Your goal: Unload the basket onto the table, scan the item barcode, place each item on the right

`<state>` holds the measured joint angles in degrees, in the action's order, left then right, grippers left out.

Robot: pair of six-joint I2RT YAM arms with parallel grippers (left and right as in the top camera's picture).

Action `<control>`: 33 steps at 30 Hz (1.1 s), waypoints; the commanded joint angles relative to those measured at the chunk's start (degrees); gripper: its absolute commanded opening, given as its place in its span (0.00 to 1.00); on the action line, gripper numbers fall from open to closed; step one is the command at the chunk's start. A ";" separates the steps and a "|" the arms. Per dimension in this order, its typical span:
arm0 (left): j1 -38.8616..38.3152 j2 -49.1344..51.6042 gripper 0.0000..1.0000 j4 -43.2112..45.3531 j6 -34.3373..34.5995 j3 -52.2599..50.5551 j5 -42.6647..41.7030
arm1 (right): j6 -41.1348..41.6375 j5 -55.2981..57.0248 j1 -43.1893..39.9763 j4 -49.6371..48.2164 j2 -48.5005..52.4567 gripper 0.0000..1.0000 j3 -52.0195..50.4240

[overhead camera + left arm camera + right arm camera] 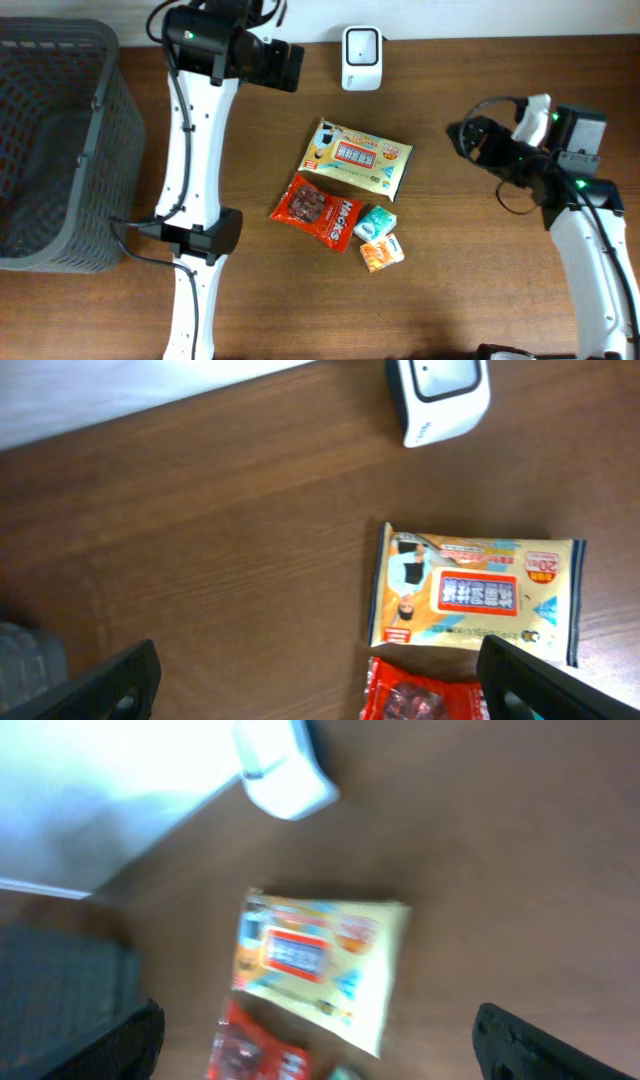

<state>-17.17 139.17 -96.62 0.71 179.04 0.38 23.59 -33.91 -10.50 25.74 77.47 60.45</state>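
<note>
Brown wooden table (480,280); left gripper (320,685) and right gripper (320,1040) are both spread wide, holding nothing. Yellow packet (470,595) lies flat just ahead of the left one, red packet (425,695) right beside it near one finger, white scanner (440,395) farther ahead. Grey basket (60,150) sits off on the left gripper's other side.

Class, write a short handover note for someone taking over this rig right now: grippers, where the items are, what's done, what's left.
Grippers: left gripper open, holding nothing, above the table near the scanner; right gripper open, holding nothing, off to the right of the items.
Items: yellow packet, red packet, teal packet and orange packet lie together mid-table. The basket is at the left.
Done: no item is lifted; cannot tell whether any has been scanned.
Left: pick up an item, probably the yellow packet, and show its barcode to the scanner.
</note>
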 commanded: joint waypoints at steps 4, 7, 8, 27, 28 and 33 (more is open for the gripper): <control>1.84 -0.74 0.99 -0.11 0.17 -0.13 -0.22 | -11.69 9.77 13.22 6.16 7.06 0.98 4.07; 2.08 -0.26 0.99 -0.11 0.17 -0.13 -0.22 | -19.04 10.67 16.65 21.97 18.12 1.00 17.14; 2.08 -0.11 0.99 -0.11 0.17 -0.13 -0.22 | -22.60 10.69 17.57 26.58 21.49 0.99 22.10; 5.81 0.70 0.99 -0.11 2.73 -8.31 -0.07 | -57.75 19.78 24.74 29.68 40.04 0.88 40.11; 5.81 0.70 0.99 -0.11 2.73 -8.96 -0.24 | -57.94 19.74 25.51 29.86 41.70 0.84 40.11; 5.81 0.70 0.99 -0.11 2.73 -10.27 -0.20 | -61.86 24.13 30.36 28.94 47.30 0.84 40.11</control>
<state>-11.29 139.20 -96.66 2.85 169.47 0.40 -34.46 -12.58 16.19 55.22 122.32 101.03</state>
